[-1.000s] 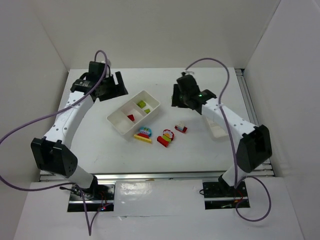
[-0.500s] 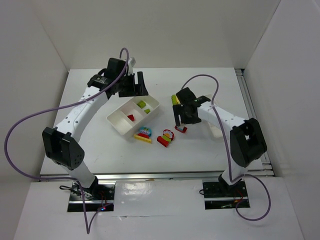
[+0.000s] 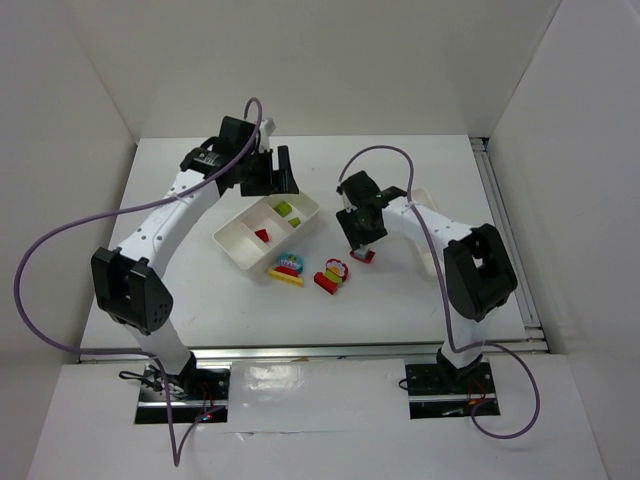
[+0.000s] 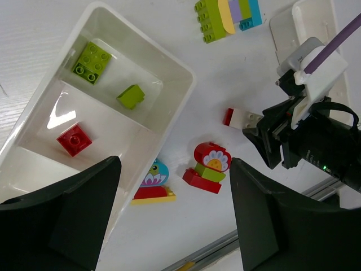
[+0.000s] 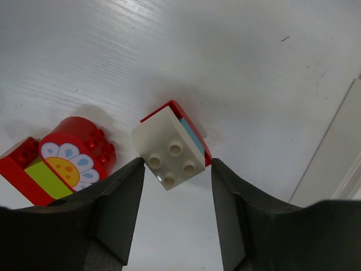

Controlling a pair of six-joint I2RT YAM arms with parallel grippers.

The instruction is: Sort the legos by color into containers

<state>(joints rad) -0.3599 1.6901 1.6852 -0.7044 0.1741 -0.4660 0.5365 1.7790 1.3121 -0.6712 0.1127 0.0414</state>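
Observation:
My right gripper [image 3: 359, 240] [image 5: 177, 172] hangs low over the table, open, its fingertips either side of a white-topped brick [image 5: 171, 148] [image 3: 363, 256] with cyan and red layers; a gap shows on the right side. A red flower stack [image 5: 62, 164] [image 3: 334, 274] lies just left of it. My left gripper [image 4: 175, 226] [image 3: 268, 172] is open and empty above the wide tray [image 3: 232, 245] [image 4: 183, 73], which holds two lime green bricks [image 4: 92, 61] [image 4: 131, 96] and a red brick [image 4: 74, 139]. A cyan, red and yellow stack [image 4: 152, 182] [image 3: 287, 268] lies by the tray.
A green, yellow, purple and cyan stack [image 4: 228, 17] lies on the table behind the right gripper. The narrow tray [image 3: 428, 197] [image 5: 351, 152] sits to the right, partly under the right arm. White walls close in the table on three sides.
My right gripper swung from the back down and forward, onto the white-topped brick, and its jaws narrowed. My left gripper moved right, over the far end of the wide tray.

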